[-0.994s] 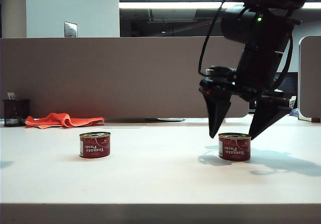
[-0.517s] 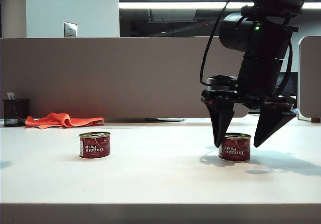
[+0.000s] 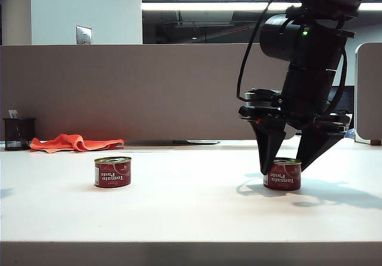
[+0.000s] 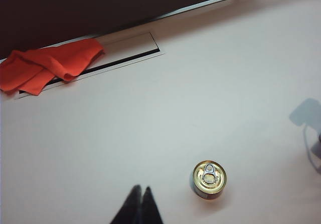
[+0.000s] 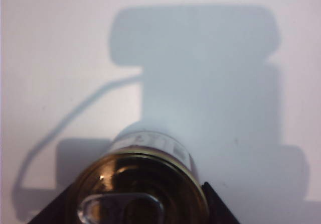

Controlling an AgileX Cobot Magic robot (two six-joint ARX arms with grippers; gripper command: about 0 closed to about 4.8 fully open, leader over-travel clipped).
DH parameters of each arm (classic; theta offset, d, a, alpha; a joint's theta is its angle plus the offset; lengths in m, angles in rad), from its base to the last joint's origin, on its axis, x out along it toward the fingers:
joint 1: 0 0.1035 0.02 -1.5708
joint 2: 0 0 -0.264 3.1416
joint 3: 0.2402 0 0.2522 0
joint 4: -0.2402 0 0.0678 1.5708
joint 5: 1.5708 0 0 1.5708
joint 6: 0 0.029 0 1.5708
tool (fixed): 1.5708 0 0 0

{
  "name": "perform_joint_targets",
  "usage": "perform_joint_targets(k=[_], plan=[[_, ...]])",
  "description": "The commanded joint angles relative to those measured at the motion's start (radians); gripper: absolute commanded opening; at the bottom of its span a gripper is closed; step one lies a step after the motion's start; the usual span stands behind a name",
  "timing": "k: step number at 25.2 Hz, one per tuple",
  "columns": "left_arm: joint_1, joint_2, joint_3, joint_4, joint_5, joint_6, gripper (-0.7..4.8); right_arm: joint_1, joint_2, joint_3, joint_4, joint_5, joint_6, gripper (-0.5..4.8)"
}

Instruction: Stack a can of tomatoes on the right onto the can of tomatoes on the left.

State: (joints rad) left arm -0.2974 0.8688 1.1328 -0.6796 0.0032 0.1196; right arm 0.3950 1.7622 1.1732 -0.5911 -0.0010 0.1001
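- At lower right of the exterior view: right gripper [image 3: 286, 166] down over the right can [image 3: 283, 174], one dark finger on each flank, tips at or just off the rim; jaws narrowing, firm hold not yet certain.
- Low in the right wrist view: same can [image 5: 143, 186] wedged between the two finger tips, gold lid facing the camera, standing upright on the table [image 5: 60, 58].
- Across to lower left of the exterior view: left can [image 3: 113, 172], upright, well apart from the right one, nothing on its lid; likely carry runs leftward after a lift.
- Bottom edge of the left wrist view: left gripper [image 4: 138, 206] pinched to a point, holding nothing, high above the table, well away from the left can [image 4: 209, 179].
- Farther back at left: orange cloth [image 3: 76, 142], off the likely path.
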Motion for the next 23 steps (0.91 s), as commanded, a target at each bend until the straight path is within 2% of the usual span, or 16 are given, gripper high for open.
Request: perform_joint_targets(k=[1,6,10,14,18,23], plan=[[0.0,-0.003,0.003,0.03,-0.011,0.004,-0.05,0.001,-0.009,0.03,0.014,0.002,-0.031,2.9],[0.0,-0.003,0.003,0.039,-0.029,0.004,-0.05,0.006,-0.01,0.139,-0.017,-0.004,-0.033,2.9],[0.0,-0.003,0.003,0.037,-0.029,0.004,-0.05,0.053,-0.008,0.256,-0.017,-0.021,-0.032,2.91],[-0.001,-0.002,0.003,0.037,-0.026,0.003,-0.05,0.148,0.008,0.368,0.014,-0.01,-0.03,2.91],[-0.001,-0.002,0.003,0.036,-0.026,0.003,-0.05,0.299,0.141,0.571,-0.013,0.042,-0.085,2.91],[-0.001,-0.002,0.003,0.018,-0.026,0.003,-0.05,0.377,0.243,0.664,-0.06,0.095,-0.155,2.91]])
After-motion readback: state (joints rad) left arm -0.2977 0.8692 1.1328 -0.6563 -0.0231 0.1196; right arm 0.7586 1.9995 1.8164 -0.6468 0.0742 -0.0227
